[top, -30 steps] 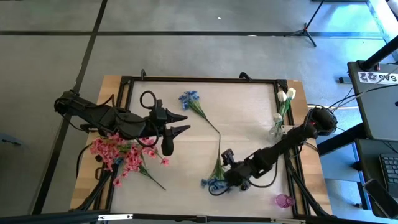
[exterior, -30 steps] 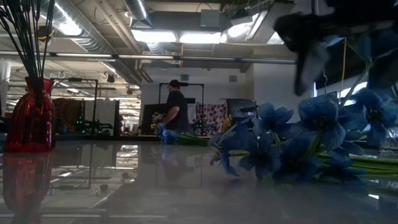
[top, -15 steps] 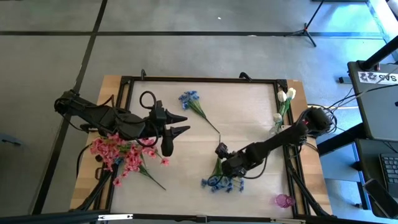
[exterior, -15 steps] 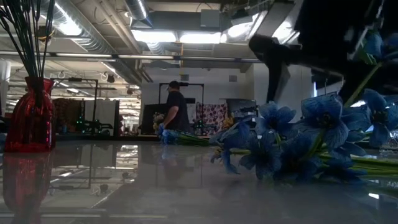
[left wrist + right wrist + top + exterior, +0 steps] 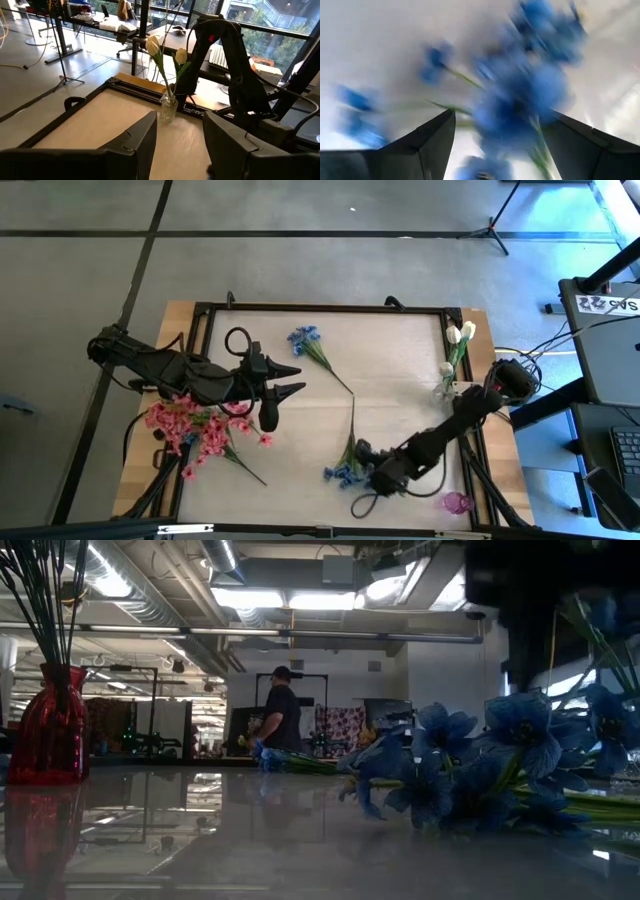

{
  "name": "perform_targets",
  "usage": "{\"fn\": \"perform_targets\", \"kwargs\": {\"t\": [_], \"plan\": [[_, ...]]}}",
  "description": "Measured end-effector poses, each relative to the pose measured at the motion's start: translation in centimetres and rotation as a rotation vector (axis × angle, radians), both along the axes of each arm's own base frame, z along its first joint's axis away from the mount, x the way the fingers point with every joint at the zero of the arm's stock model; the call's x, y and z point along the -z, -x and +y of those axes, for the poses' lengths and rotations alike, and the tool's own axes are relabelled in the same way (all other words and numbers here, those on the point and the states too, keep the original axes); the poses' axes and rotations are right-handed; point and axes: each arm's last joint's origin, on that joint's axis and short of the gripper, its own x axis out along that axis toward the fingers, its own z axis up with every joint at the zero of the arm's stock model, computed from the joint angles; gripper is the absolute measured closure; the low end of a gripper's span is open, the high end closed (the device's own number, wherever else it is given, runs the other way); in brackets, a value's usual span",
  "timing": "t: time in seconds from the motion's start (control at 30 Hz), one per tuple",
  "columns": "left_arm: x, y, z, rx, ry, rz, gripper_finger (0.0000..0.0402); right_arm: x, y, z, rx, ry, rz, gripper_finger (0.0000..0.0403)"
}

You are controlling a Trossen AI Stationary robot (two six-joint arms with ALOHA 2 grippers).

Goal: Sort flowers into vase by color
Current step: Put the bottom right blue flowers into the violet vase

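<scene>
A blue flower sprig [image 5: 345, 470] lies flat on the table near the front edge, its stem running toward the far side. My right gripper [image 5: 362, 465] hangs over its blooms [image 5: 520, 95], open, with a finger on either side. In the low view that gripper [image 5: 540, 580] stands above the blooms [image 5: 480, 770]. A second blue sprig [image 5: 305, 338] lies near the far edge. Pink flowers [image 5: 195, 430] cluster at the left, and in the low view a red vase [image 5: 50, 730] holds dark stems. My left gripper [image 5: 298, 378] waits open above the table's left half.
White tulips [image 5: 458, 335] stand in a small clear vase [image 5: 167, 107] at the table's right edge. A small pink vase [image 5: 455, 502] sits at the near right corner. A black frame [image 5: 320, 308] borders the table. A person stands in the room beyond it.
My right gripper went first toward the far edge along the sprig's stem, then came back toward the near edge and lower, over the blue blooms, rolling its wrist as it went. Its fingers stayed open. The sprig lies where it was.
</scene>
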Motion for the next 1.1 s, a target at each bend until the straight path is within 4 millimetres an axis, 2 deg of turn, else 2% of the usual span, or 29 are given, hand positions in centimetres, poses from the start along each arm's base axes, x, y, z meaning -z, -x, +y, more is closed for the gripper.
{"fn": "perform_targets", "kwargs": {"t": [0.17,0.27,0.37,0.47,0.67,0.9,1.1], "plan": [[0.0,-0.1,0.2,-0.011,0.004,-0.001,0.0247,0.0,0.1,-1.8,0.038,0.18,0.009,0.0116],[0.0,-0.1,0.2,-0.008,0.007,-0.002,0.0247,-0.4,0.2,-2.5,0.01,0.196,0.047,0.0116],[0.0,0.0,0.1,-0.004,0.007,-0.002,0.0247,-0.5,-0.5,-3.5,-0.011,0.223,0.035,0.0116],[0.0,0.0,0.1,-0.005,0.008,-0.003,0.0247,0.0,-1.3,-4.8,-0.036,0.292,0.05,0.0116],[0.0,0.0,0.1,-0.004,0.008,-0.004,0.0247,2.1,-3.3,-7.2,-0.047,0.297,0.107,0.0122],[0.0,0.0,-0.1,-0.001,0.026,-0.01,0.0247,4.3,-4.4,-7.2,-0.146,0.288,0.128,0.0193],[0.0,0.1,-0.2,0.002,0.028,-0.01,0.0247,4.5,-4.5,-7.0,-0.165,0.239,0.145,0.0282]]}}
